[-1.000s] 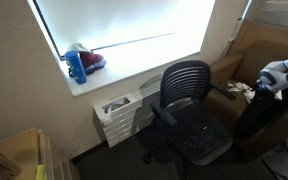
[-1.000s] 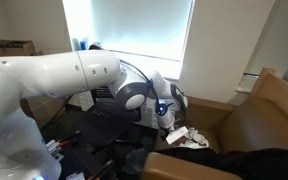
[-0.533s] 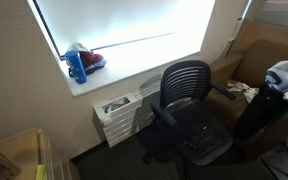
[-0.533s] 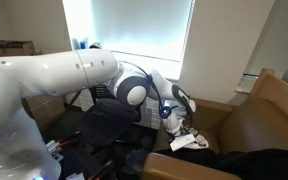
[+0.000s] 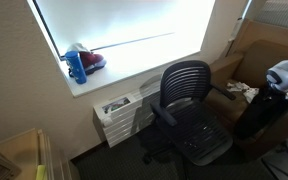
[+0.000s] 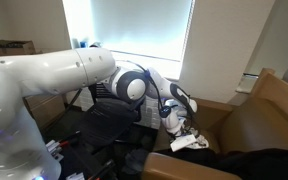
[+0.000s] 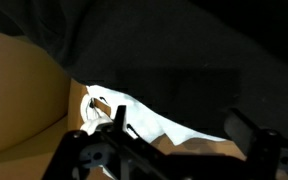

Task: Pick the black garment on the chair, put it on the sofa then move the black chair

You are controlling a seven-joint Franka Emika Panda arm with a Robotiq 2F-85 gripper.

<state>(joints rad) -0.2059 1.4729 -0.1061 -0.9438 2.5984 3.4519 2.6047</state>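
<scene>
**A:** Where's the black garment?

**B:** On the sofa, as far as I can tell. In the wrist view dark cloth fills the top, draped over the tan cushion. An exterior view shows a dark heap on the sofa too.

**A:** Fingers?

**B:** The fingers are spread wide with nothing between them. They hover low over the cushion, just beside a white crumpled item, cloth or paper, can't tell.

**A:** Why so low?

**B:** My guess is a low release, so the cloth settles on the seat instead of sliding off the edge.

**A:** Chair?

**B:** The black chair seat looks bare. It stands between the window wall and the sofa, near the sofa. The move isn't done yet, I'd say. It needs a hold on the backrest or armrest. It's an office type, so it probably swivels rather than travelling straight.
</scene>
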